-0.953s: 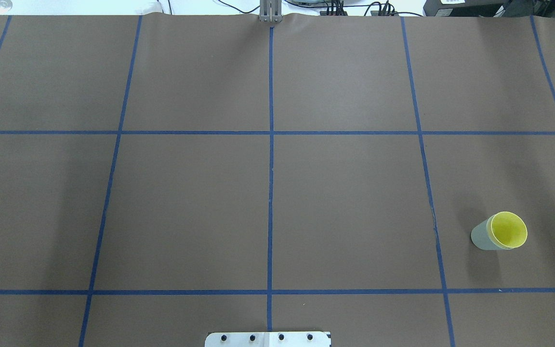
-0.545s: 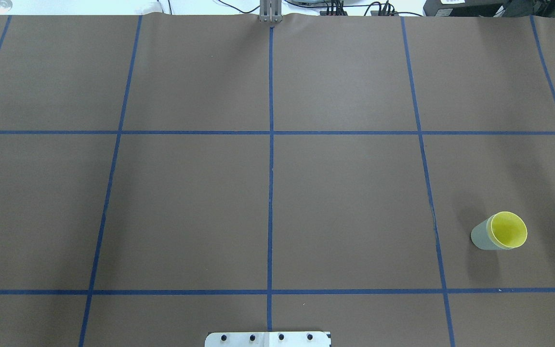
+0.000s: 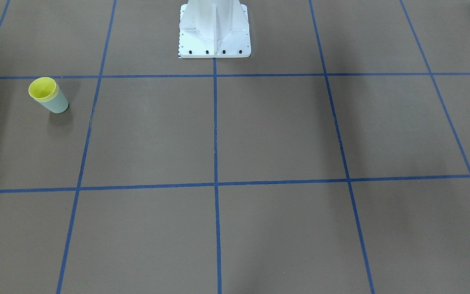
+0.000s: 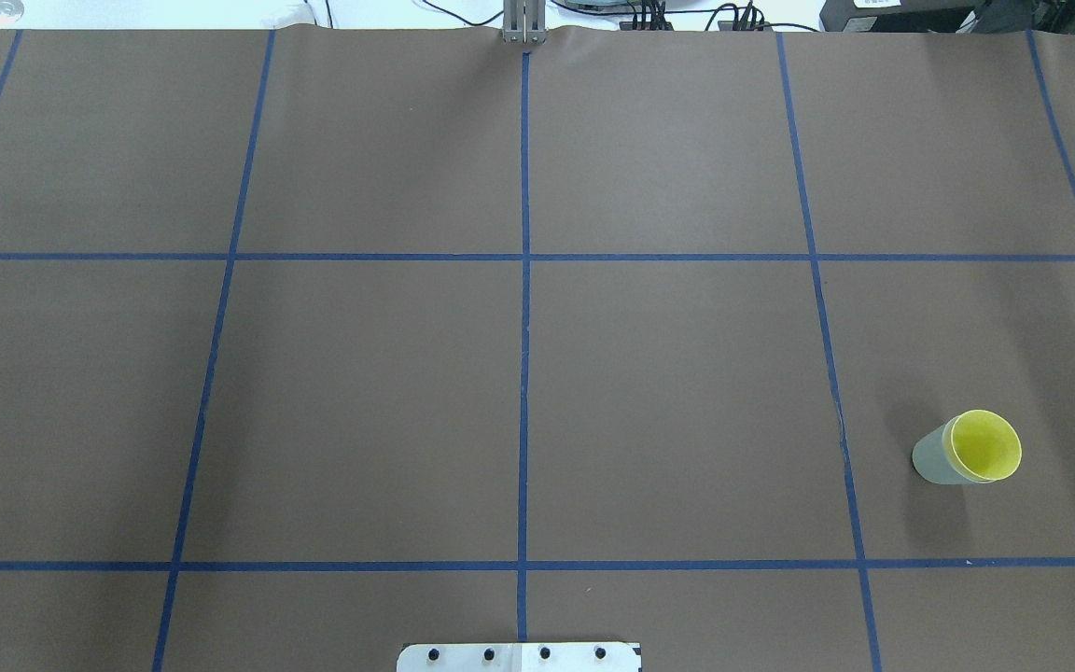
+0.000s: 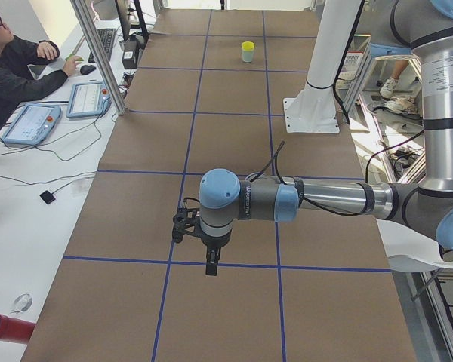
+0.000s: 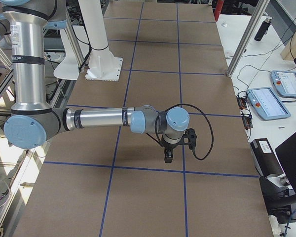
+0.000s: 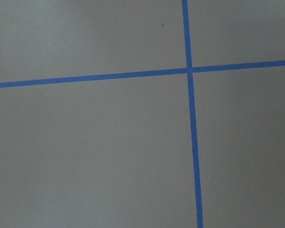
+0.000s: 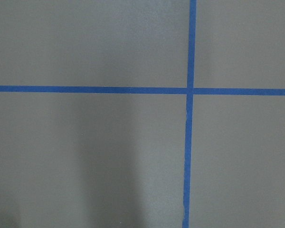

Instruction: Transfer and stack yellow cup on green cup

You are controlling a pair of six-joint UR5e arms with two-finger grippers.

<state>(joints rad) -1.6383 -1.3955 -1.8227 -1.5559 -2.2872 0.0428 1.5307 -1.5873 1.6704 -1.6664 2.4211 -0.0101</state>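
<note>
The yellow cup (image 4: 984, 446) sits nested inside the green cup (image 4: 931, 459), standing upright at the table's right side, near the robot's edge. The pair also shows in the front-facing view, yellow cup (image 3: 42, 89) in green cup (image 3: 55, 104), and small at the far end in the left side view (image 5: 248, 51). My left gripper (image 5: 211, 264) shows only in the left side view, pointing down over the table's left part. My right gripper (image 6: 168, 157) shows only in the right side view, pointing down. I cannot tell whether either is open or shut. Both wrist views show only bare mat.
The brown mat (image 4: 668, 392) carries a grid of blue tape lines. The white robot base (image 3: 213, 28) stands at the middle of the near edge. An operator (image 5: 15, 68) sits at a side desk with tablets, beyond the table's far edge.
</note>
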